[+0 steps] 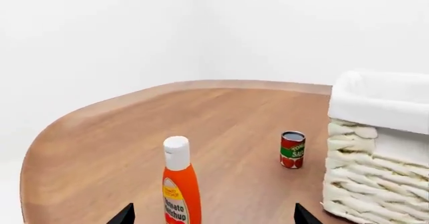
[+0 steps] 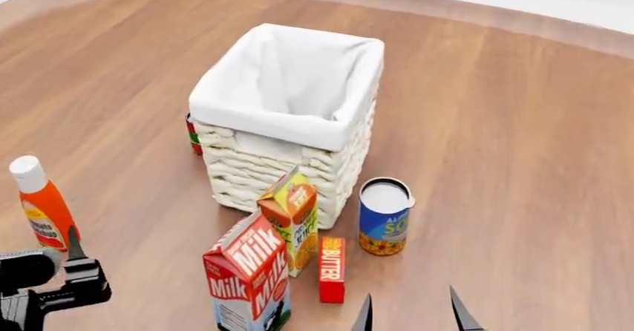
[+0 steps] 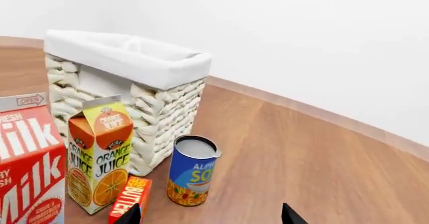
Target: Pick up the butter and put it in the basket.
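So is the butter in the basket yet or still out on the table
Still out. The butter lies flat on the table, in front of the basket beside the orange juice carton; neither claw holds it.

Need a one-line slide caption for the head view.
Butter lies beside the juice carton, before the basket; right claw open nearby.

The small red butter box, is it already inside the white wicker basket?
No, the small red butter box lies on the wooden table before the white wicker basket.

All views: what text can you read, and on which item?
"Milk", "OPEN": milk carton
"ORANGE JUICE": juice carton
"BUTTER": butter
"Tomato Ketchup": ketchup bottle
"TOMATO SAUCE", partly cut off: small can
"ALPHA... SO...", partly hidden: blue can
Smaller print is too blurred to read.
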